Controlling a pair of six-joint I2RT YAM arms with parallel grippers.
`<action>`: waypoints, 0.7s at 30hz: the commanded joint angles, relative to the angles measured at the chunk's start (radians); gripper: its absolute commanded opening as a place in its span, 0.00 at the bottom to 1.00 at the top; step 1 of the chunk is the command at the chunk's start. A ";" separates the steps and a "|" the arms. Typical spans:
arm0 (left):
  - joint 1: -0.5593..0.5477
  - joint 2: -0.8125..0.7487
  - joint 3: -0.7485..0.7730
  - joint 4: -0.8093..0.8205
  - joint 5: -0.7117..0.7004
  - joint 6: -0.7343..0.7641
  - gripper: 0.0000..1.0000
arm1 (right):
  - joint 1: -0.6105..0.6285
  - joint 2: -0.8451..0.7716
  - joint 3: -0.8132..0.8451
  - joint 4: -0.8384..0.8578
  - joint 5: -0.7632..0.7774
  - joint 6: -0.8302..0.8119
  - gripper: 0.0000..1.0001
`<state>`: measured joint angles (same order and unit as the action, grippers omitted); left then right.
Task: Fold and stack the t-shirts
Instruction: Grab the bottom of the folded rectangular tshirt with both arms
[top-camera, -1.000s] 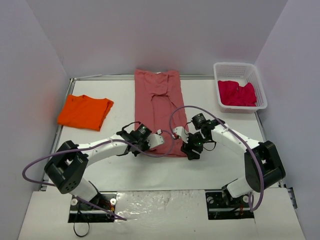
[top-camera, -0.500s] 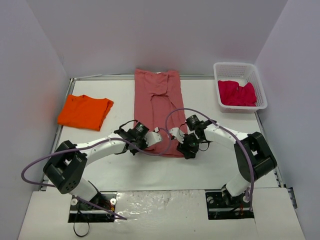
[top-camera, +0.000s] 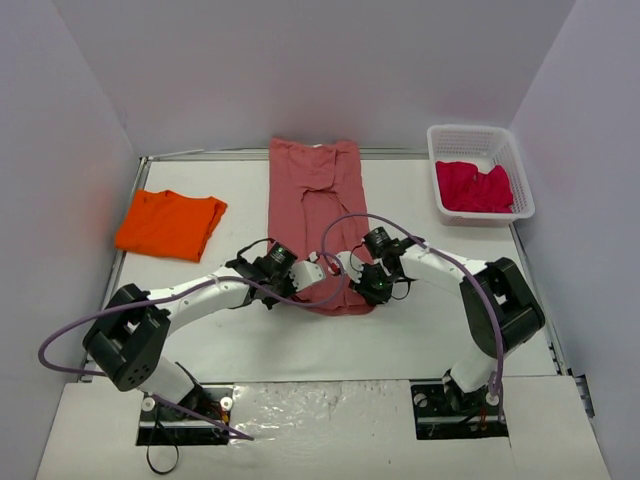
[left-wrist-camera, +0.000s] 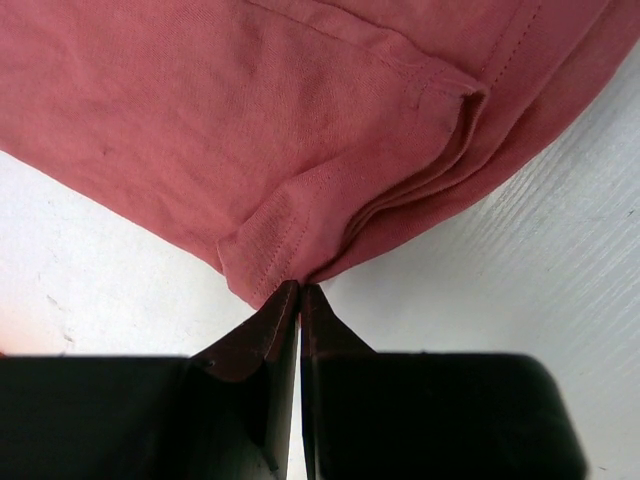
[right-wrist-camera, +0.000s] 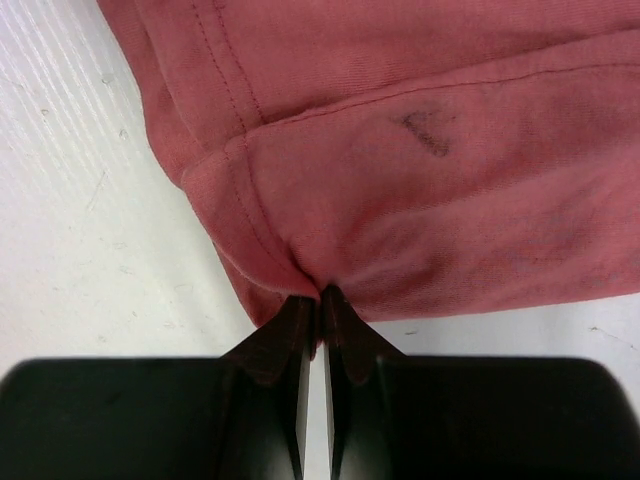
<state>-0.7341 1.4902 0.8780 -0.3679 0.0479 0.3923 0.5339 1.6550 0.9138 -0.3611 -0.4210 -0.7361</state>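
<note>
As we pinch the near hem of the brick-red t-shirt (top-camera: 312, 200), our left gripper (left-wrist-camera: 300, 292) clenches its left corner and our right gripper (right-wrist-camera: 320, 297) its right. The shirt lies flat on the table (top-camera: 440, 330), its long axis running straight away from both claws toward the far edge, so we judge the fold goes forward.

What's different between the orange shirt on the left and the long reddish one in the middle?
The orange t-shirt is bright and folded into a compact packet; the brick-red t-shirt is duller and lies as a long strip with its sides folded in. Nothing touches the orange t-shirt, while the left claw and right claw each pinch the brick-red t-shirt's near hem. Both are plain cloth lying on the white table.
</note>
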 joint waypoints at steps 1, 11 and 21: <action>0.004 -0.030 0.024 0.003 0.001 -0.003 0.02 | 0.023 0.052 -0.026 -0.059 0.005 0.024 0.00; 0.009 -0.076 0.045 -0.043 -0.020 0.036 0.02 | 0.020 -0.009 0.040 -0.165 0.030 0.046 0.00; 0.032 -0.162 0.064 -0.127 0.043 0.075 0.02 | 0.018 -0.060 0.128 -0.294 -0.009 0.038 0.00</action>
<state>-0.7116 1.3670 0.8825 -0.4309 0.0566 0.4385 0.5461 1.6390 0.9932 -0.5331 -0.4053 -0.7040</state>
